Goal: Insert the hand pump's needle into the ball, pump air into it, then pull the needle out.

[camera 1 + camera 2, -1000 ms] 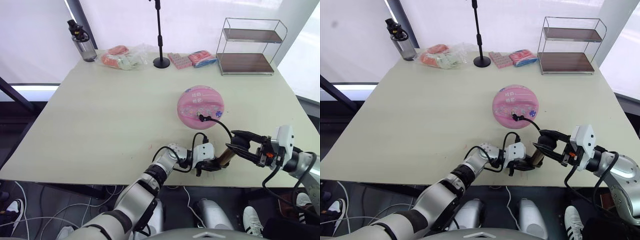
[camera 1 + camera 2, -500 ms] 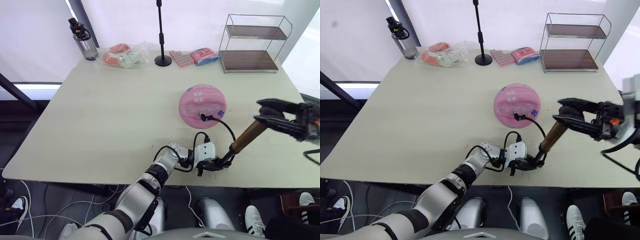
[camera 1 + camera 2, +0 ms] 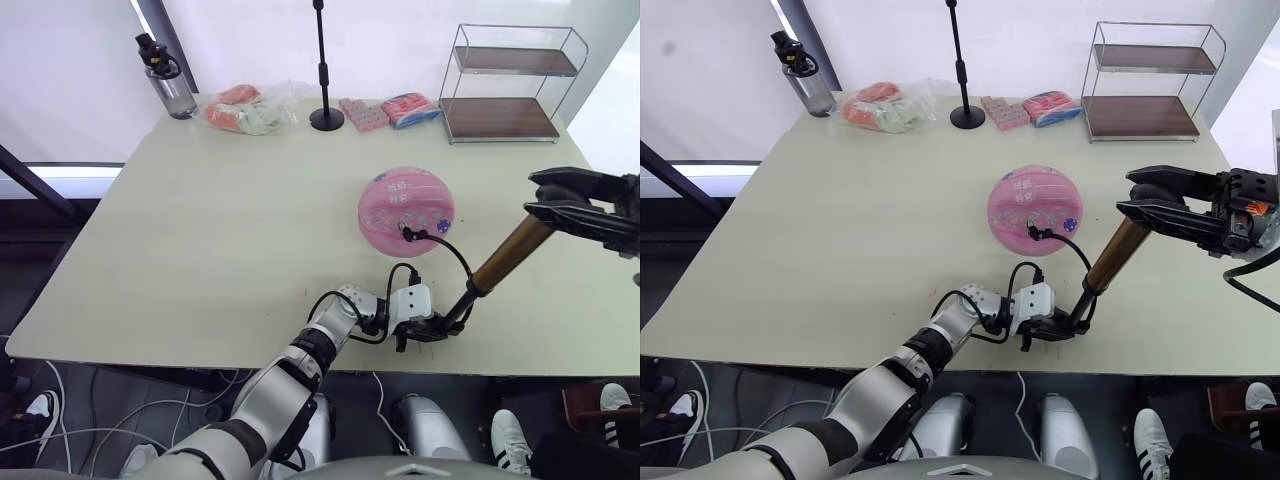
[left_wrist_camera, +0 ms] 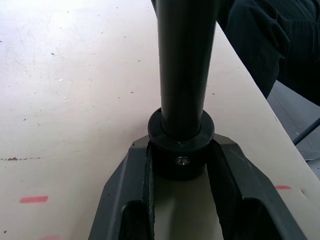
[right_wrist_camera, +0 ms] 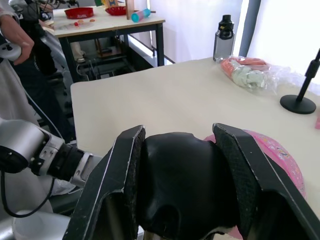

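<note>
Fingers of the left gripper (image 3: 432,330) are clamped around the black base cap of the hand pump (image 3: 500,266) at the near table (image 3: 200,240) edge. From there the bronze cylinder is tilted up and rightward. The ball (image 3: 405,211) sits mid-table, with the black hose plugged into its near side; the needle itself cannot be seen. The T-handle is gripped by the right gripper (image 3: 548,198).

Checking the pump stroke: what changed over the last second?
The right tool, shut on the black T-handle, rose up and away from the table edge, drawing the hand pump out long and tilted. The left tool kept the pump's base clamped near the table's front edge. The ball, with the hose still plugged in, and the table clutter stayed put.
</note>
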Available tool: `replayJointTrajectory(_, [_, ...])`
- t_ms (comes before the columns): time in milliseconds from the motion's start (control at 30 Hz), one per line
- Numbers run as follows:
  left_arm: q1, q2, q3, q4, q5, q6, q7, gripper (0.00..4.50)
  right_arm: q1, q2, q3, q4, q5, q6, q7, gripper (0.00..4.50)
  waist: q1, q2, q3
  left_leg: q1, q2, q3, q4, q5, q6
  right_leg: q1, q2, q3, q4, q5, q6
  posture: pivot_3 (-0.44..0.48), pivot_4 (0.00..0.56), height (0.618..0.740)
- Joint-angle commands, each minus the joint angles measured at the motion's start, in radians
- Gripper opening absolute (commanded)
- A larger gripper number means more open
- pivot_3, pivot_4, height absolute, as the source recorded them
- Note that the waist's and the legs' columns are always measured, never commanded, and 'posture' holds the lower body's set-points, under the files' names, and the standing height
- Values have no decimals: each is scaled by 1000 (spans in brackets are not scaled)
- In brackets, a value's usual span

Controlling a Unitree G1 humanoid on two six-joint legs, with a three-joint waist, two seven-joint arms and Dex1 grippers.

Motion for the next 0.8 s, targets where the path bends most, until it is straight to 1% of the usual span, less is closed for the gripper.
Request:
replayJointTrajectory(33, [36,33,-18,69,45,51,14,998,46,41,17,-34,-77,-65,19,1728,-2,-1,0,1,0,0,0,0,0,0,0,0,0,0,0,0,150,731])
replayJointTrajectory(133, [35,34,-18,70,46,51,16,998,107,103,80,-44,-146,-118,24,1728,-5,-3,-2,4,1,0,0,0,0,3,1,0,0,0,0,0,150,731])
replayJointTrajectory(333, [37,36,-18,67,45,54,17,998,223,169,223,-20,-318,-246,72,1728,-5,-7,-5,5,2,0,0,0,0,4,1,0,0,0,0,0,150,731])
replayJointTrajectory(633, [34,38,-17,67,44,55,18,998,280,291,407,111,-543,-455,82,1728,-5,-9,-6,5,2,0,0,0,0,4,2,0,0,0,0,0,150,731])
replayJointTrajectory(733, [33,38,-17,66,43,56,19,998,302,312,443,143,-596,-509,82,1728,-6,-9,-8,5,2,0,0,0,0,4,2,0,0,0,0,0,150,731])
replayJointTrajectory(800, [33,38,-17,65,43,57,20,998,308,317,448,150,-606,-530,81,1728,-6,-11,-9,6,2,0,0,0,0,5,2,0,0,0,0,0,150,731])
